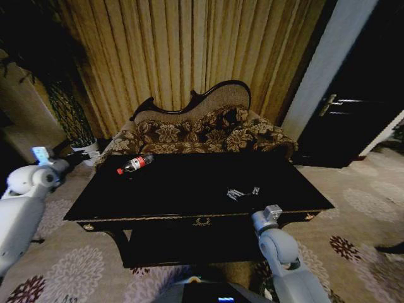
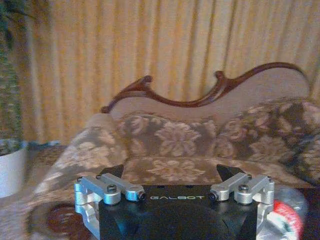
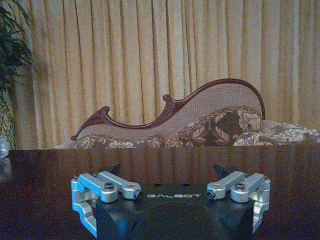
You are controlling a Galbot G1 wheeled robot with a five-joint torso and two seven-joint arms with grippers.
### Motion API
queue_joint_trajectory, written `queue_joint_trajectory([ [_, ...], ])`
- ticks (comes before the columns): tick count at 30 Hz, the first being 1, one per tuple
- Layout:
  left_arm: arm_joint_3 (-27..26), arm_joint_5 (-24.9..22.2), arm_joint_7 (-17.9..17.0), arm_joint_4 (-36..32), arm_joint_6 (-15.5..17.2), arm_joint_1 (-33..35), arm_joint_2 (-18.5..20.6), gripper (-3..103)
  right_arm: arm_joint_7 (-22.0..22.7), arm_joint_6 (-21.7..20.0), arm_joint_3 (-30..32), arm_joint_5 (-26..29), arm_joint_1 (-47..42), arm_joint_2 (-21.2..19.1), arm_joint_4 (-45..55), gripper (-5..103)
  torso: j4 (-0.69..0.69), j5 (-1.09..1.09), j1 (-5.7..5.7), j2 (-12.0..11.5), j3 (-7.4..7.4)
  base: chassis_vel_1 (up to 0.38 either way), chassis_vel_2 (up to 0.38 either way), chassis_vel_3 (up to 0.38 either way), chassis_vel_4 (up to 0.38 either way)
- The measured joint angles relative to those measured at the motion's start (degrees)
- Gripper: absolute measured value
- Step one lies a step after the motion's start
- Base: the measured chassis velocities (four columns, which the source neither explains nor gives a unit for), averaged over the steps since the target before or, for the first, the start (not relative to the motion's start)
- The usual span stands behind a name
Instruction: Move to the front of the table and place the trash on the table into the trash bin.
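**Both arms raised at the near edge of the table, grippers empty**

Nearest to me in the head view is the right arm, rising from the bottom of the picture to the table's front edge, with the right gripper [image 3: 170, 187] at about tabletop level; its wrist view shows the jaws spread wide with nothing between them, looking across the glossy black top toward the sofa [image 1: 208, 129]. I see the left arm off the table's left end, and the left gripper [image 2: 172, 187] stands open too, holding nothing, facing the sofa and curtain.

On the table [image 1: 189, 189], the bottle [image 1: 134, 164] with its red label lies on its side near the far left corner; I catch its red label at the edge of the left wrist view as well. The small silvery pieces right of centre are the right gripper's own fingers. I see a white plant pot [image 1: 85, 150] on the floor beyond the left end.
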Motion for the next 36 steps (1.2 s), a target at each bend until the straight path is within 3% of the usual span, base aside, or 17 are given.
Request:
queue_joint_trajectory([
  [6,4.13,-1.6,2.32,-0.37,-0.02,-3.06,-1.17,100,0.0,0.58,0.79,0.06,-0.17,-0.28,-0.35,100,-0.01,0.0,0.0,0.0,0.0,0.0,0.0,0.0,0.0],
  [8,5.26,-2.3,5.33,-0.74,0.11,-3.38,-1.31,100,0.0,0.83,1.05,0.07,-0.16,-0.28,-0.66,100,-0.01,-0.01,0.0,0.0,0.0,0.0,0.0,0.0,0.0],
  [10,5.43,-2.38,6.19,-1.03,1.41,-3.5,-1.33,100,0.0,0.97,1.09,0.08,-0.12,-0.25,-0.85,100,0.0,-0.01,0.0,0.0,0.0,0.0,0.0,0.0,0.0],
  [12,5.45,-2.57,5.91,-1.71,6.84,-3.84,-1.55,100,0.0,1.32,1.06,-0.03,0.11,-0.08,-1.42,100,0.01,0.0,-0.01,0.0,0.0,0.0,0.0,0.0,0.0],
  [16,5.45,-1.26,4.87,-1.79,9.14,-3.19,-1.46,100,0.0,1.85,0.66,-0.77,0.32,0.49,-2.24,100,0.01,-0.01,-0.01,0.0,0.0,0.0,0.0,0.0,0.0],
  [26,5.26,-0.5,5.15,-0.25,9.24,-2.54,-1.47,100,0.0,2.25,-0.33,-2.41,0.23,1.37,-2.63,100,0.01,-0.01,-0.01,0.0,0.0,0.0,0.0,0.0,0.0],
  [33,5.04,1.63,10.03,-0.31,9.13,-1.47,-1.61,100,0.0,2.26,-0.56,-2.85,0.45,1.58,-2.11,100,0.01,-0.02,-0.01,0.0,0.0,0.0,0.0,0.0,0.0],
  [36,4.98,2.08,10.39,-0.37,9.08,-0.87,-1.63,100,0.0,2.35,-0.57,-3.14,0.34,1.91,-2.11,100,0.0,-0.02,-0.01,0.0,0.0,0.0,0.0,0.0,0.0],
])
